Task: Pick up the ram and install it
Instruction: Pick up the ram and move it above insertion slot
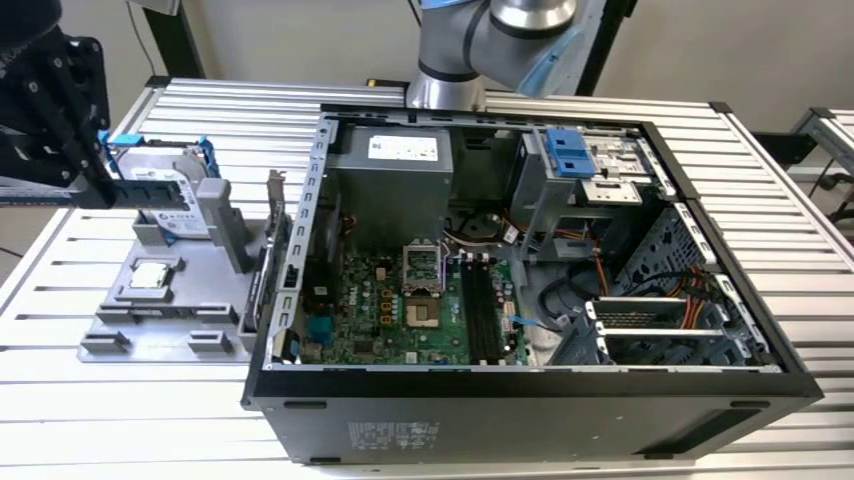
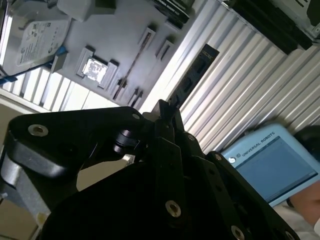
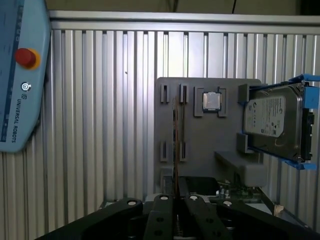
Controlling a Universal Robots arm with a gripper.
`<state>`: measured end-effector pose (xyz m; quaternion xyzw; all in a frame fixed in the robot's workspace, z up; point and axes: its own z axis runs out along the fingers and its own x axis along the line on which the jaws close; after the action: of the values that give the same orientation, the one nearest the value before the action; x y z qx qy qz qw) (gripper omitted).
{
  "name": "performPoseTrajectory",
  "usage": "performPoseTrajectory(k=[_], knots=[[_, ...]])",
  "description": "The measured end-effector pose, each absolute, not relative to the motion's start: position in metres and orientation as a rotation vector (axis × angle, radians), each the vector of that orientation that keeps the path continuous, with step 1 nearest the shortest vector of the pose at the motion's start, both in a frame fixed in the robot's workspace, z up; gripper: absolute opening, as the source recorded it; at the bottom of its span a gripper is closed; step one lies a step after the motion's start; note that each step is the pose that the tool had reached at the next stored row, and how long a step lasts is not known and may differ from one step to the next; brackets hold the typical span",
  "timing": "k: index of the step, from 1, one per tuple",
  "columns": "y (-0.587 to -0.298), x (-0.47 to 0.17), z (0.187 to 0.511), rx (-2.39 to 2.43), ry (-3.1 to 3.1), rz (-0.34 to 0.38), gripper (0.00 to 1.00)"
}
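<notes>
My gripper [image 1: 110,190] is at the exterior view's far left, above the grey holder tray [image 1: 160,325]. It is shut on the ram [image 1: 152,188], a narrow bluish stick that juts out sideways from the fingers. In the second wrist view the ram [image 2: 194,72] reaches out as a dark strip beyond the closed fingertips [image 2: 165,112]. In the first wrist view the ram [image 3: 175,145] appears edge-on as a thin line rising from the gripper [image 3: 175,192] over the tray [image 3: 200,145].
A hard drive in a blue frame [image 1: 180,215] and a small square processor [image 1: 150,275] sit on the tray. The open computer case [image 1: 294,250] lies to the exterior view's right, with dark memory slots [image 1: 481,310] on its green motherboard. A blue teach pendant [image 3: 20,75] lies nearby.
</notes>
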<state>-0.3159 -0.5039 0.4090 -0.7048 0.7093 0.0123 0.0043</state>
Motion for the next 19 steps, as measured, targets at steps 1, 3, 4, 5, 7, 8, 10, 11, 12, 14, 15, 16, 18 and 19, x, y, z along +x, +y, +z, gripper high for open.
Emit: performPoseTrajectory(k=[1,3,4,5,7,8,10,11,12,14,15,16,18,19], knots=[[-0.504,-0.314,0.409,-2.208,2.222,0.039,0.00],[-0.504,-0.310,0.409,-2.208,2.222,0.039,0.00],[-0.504,-0.307,0.409,-2.208,2.222,0.039,0.00],[-0.504,-0.305,0.409,-2.208,2.222,0.039,0.00],[-0.504,-0.300,0.409,-2.208,2.222,0.039,0.00],[-0.504,-0.298,0.409,-2.208,2.222,0.039,0.00],[-0.504,-0.293,0.409,-2.208,2.222,0.039,0.00],[-0.504,-0.290,0.409,-2.208,2.222,0.039,0.00],[-0.504,-0.288,0.409,-2.208,2.222,0.039,0.00],[-0.504,-0.283,0.409,-2.208,2.222,0.039,0.00],[-0.504,-0.280,0.409,-2.209,2.222,0.039,0.00],[-0.504,-0.278,0.409,-2.209,2.222,0.039,0.00],[-0.504,-0.273,0.409,-2.209,2.222,0.039,0.00],[-0.504,-0.271,0.409,-2.209,2.222,0.039,0.00]])
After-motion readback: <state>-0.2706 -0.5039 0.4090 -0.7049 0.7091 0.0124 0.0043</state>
